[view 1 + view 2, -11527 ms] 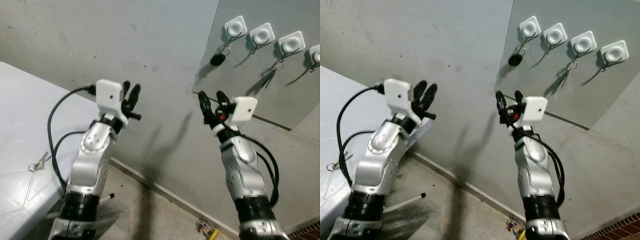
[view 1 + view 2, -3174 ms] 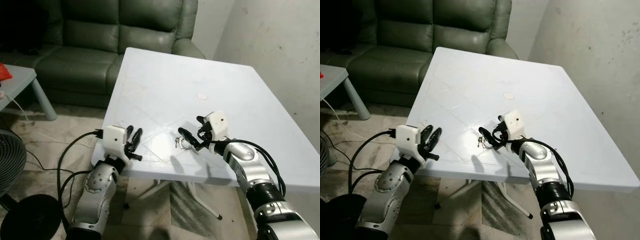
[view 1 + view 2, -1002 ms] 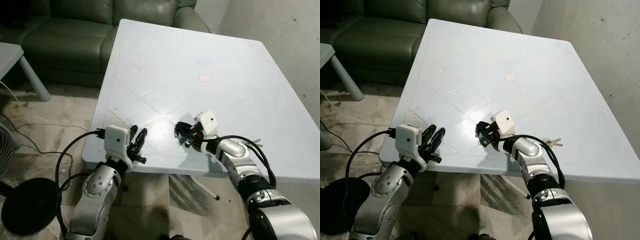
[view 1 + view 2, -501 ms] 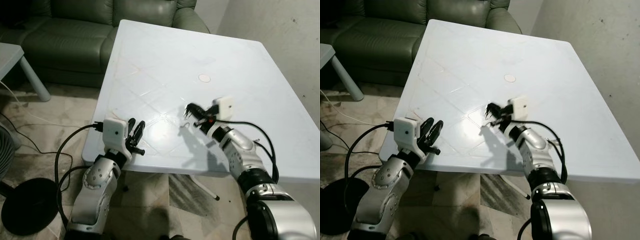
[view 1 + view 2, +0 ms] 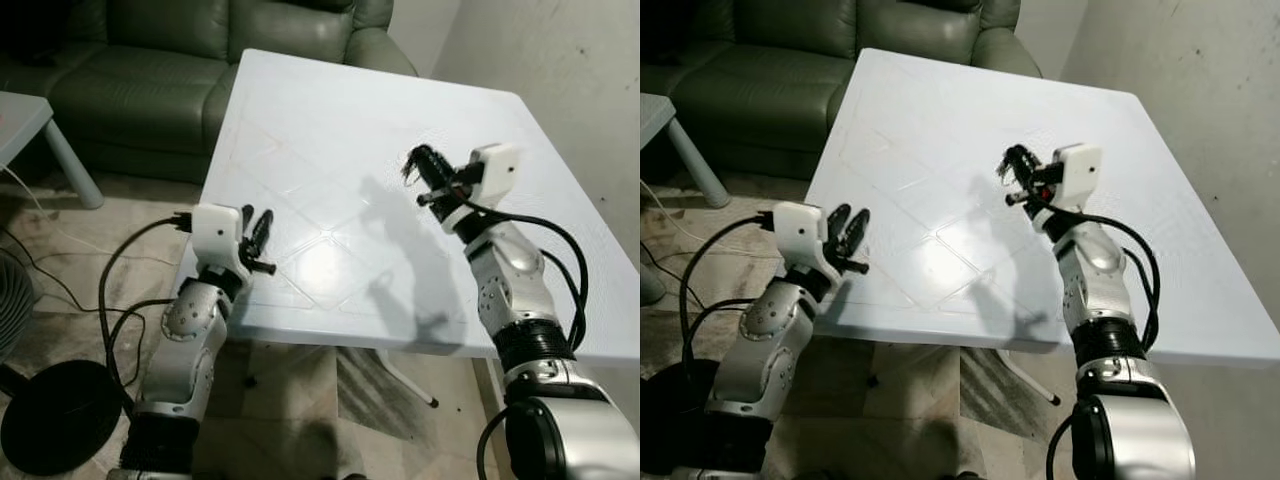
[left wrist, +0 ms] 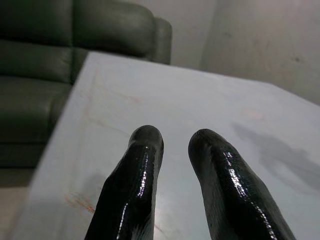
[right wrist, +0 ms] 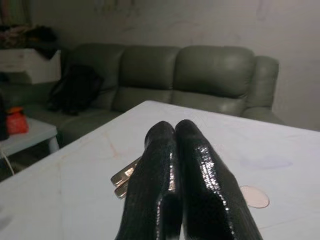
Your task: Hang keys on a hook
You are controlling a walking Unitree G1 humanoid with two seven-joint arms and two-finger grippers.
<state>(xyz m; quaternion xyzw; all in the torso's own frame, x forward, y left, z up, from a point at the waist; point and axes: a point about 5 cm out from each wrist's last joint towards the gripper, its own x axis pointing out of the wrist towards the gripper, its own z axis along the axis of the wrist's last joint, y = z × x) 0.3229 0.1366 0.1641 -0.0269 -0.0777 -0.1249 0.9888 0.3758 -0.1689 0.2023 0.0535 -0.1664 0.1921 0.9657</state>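
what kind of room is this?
Probably a home living room: a dark green sofa behind a white plastic table, bare plaster wall, and a low side table on the robot's left.

The keys (image 7: 125,178) poke out from behind the right gripper (image 7: 174,131) — the ring shows at its fingertips. The sofa (image 5: 180,60) is cut off at the frame's top edge.
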